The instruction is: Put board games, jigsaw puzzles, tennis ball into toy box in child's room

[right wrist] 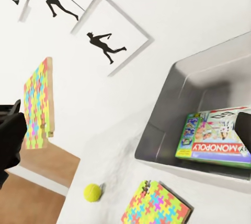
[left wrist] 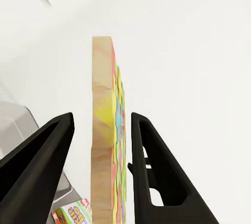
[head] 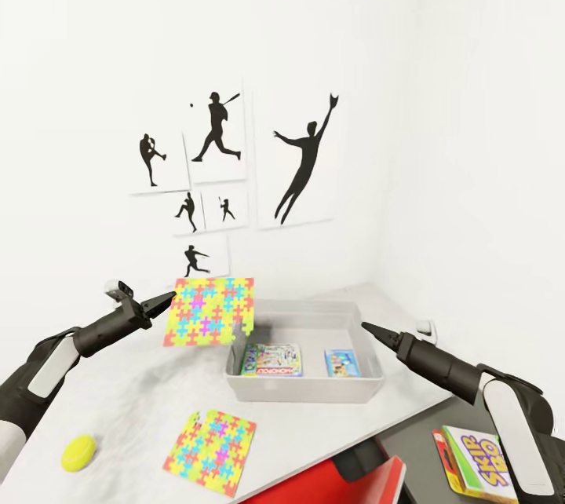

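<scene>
Now left gripper (head: pixel 166 301) holding multicoloured jigsaw puzzle square (head: pixel 209 312) upright, just beside shallow grey toy box (head: pixel 304 352); fingers parted in wrist view, grip uncertain. Right gripper (head: pixel 366 326) wide open, empty, hovering beside box.

Left arm: extended forward and inward, forearm raised.
Left gripper (head: pixel 166 300): fingers parted, as seen in the left wrist view (left wrist: pixel 99 156); whether the pads are pressed against anything cannot be told.
Right arm: extended forward and inward, bent at the elbow.
Right gripper (head: pixel 369 329): fingers spread wide apart, nothing held.
</scene>
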Motion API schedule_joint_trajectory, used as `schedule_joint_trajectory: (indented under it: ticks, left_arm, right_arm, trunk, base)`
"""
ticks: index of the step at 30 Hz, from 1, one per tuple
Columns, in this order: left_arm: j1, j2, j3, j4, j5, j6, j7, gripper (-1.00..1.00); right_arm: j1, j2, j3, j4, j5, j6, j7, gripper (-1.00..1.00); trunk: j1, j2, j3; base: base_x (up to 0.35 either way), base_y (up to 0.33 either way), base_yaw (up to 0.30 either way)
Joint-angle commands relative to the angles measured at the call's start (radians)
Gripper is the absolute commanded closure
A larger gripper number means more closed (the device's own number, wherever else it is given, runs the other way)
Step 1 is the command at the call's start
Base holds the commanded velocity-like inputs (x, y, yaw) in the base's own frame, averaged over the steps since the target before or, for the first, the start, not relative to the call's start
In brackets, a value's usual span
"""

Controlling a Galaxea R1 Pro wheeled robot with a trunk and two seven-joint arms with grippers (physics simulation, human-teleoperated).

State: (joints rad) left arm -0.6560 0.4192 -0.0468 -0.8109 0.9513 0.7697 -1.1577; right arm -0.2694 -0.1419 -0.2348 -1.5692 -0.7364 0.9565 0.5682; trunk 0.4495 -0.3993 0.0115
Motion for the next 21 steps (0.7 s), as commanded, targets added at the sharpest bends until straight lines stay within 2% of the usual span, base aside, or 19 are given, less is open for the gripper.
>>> schedule_joint_trajectory:
  ticks: [1,8,12,21]
  left_arm:
    - [0.0,0.001,-0.004,0.001,0.007,0.006,0.0,1.0]
    - [0.0,0.001,-0.004,0.001,0.007,0.006,0.0,1.0]
    - [0.0,0.001,-0.005,0.001,0.007,0.006,0.0,1.0]
    - [0.0,0.001,-0.004,0.001,0.007,0.006,0.0,1.0]
  right_arm:
    - [-0.001,0.001,-0.001,0.0,0.003,0.005,0.005,-1.0]
    - [-0.001,0.002,-0.001,0.0,0.003,0.0,0.004,-1.0]
    - [-0.001,0.0,0.002,0.001,0.002,-0.037,0.004,-1.0]
    - [-0.001,-0.007,0.004,0.001,0.002,-0.05,0.004,-1.0]
  trunk:
    - [0.001,-0.001,0.0]
    - [0.001,-0.001,0.0]
    - [0.001,-0.001,0.0]
    - [0.001,-0.001,0.0]
  base:
    - [0.1,0.115,0.0]
    - [0.129,0.053,0.0]
    - [0.151,0.037,0.0]
    - [0.014,0.002,0.0]
